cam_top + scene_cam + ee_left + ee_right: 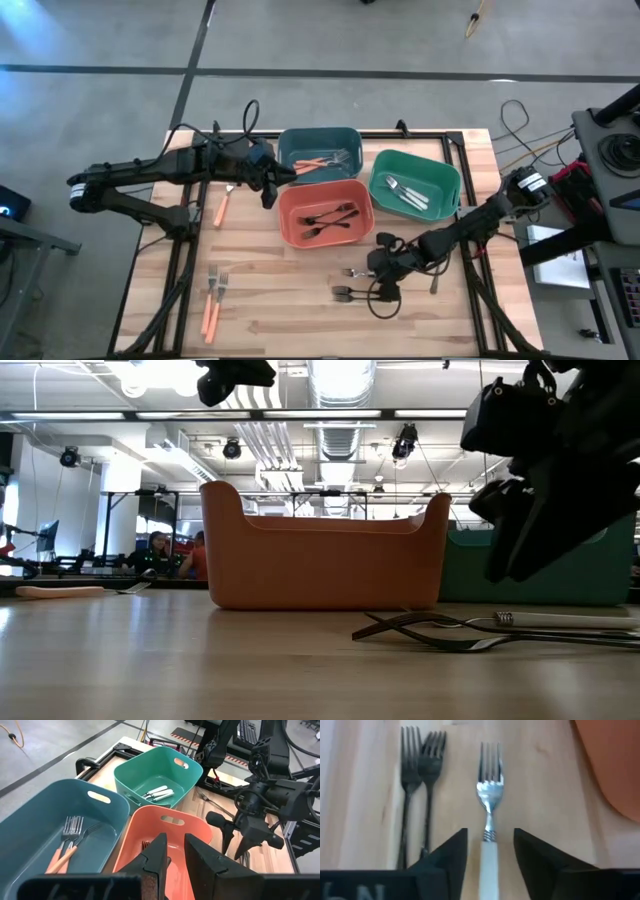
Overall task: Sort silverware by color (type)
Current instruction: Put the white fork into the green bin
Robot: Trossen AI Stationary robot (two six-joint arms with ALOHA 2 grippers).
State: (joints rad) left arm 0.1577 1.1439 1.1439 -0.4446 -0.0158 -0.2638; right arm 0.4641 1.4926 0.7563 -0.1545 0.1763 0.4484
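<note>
The fork with the white handle [489, 820] lies flat on the tabletop, toward the front edge and a little right of the middle, just in front of the orange-red bin [325, 213]. Its tines point away from the right gripper [489, 851], whose two dark fingers stand apart on either side of the handle with nothing between them but the fork; neither pad looks to be touching it yet. So this is the pick, as I judge it.

To do it well, the jaws should come down evenly until both tips meet the wood, keep the handle centred, then close on the white part just behind the metal collar, where it is thickest. A thin, flat fork will slip or pivot if caught off-centre.

Two black forks [417, 790] lie just beside it, close enough that the nearer finger could nudge them, so a straight lift is wise.

The green bin [415, 184], near the right rear of the tabletop, already holds white-handled pieces [405, 192], which looks the proper home. Black forks sit in the orange-red bin, orange-handled ones in the teal bin [320, 152].

The left gripper [172, 857] hangs by the orange-red bin's rear left corner, jaws slightly parted and empty. Orange-handled forks [212, 300] wait by the front left corner.
</note>
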